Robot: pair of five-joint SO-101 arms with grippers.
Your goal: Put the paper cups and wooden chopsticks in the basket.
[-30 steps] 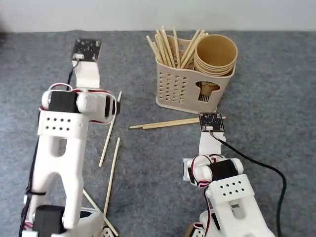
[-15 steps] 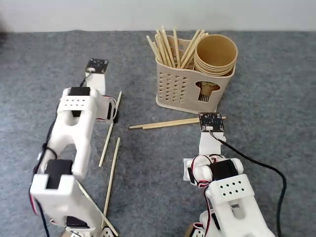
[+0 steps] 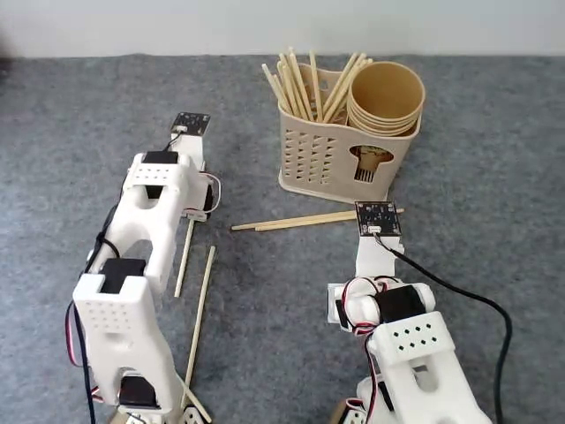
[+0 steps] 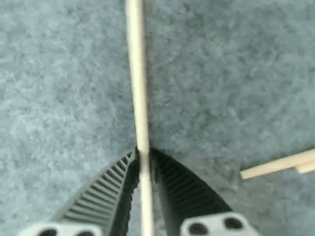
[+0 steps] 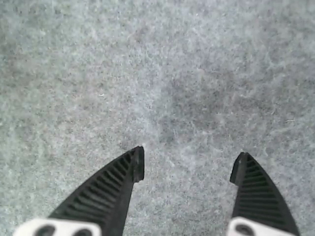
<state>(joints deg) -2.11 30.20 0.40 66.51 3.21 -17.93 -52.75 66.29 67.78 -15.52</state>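
Left gripper (image 4: 142, 153) pinches a chopstick (image 4: 135, 73) near the basket (image 3: 322, 155); light, stiff, best held mid-length; right gripper (image 5: 189, 164) gapes empty.

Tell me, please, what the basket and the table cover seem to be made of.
Basket: probably moulded plastic with a matt beige finish, judging by its even rows of slots. Table cover: looks like grey felt or short-pile carpet, with a fuzzy, fibrous surface.

Carries a basket (image 3: 327, 163) upright at the rear of the grey felt counter (image 3: 494, 177). Also carries loose wooden chopsticks (image 3: 291, 221) lying flat.
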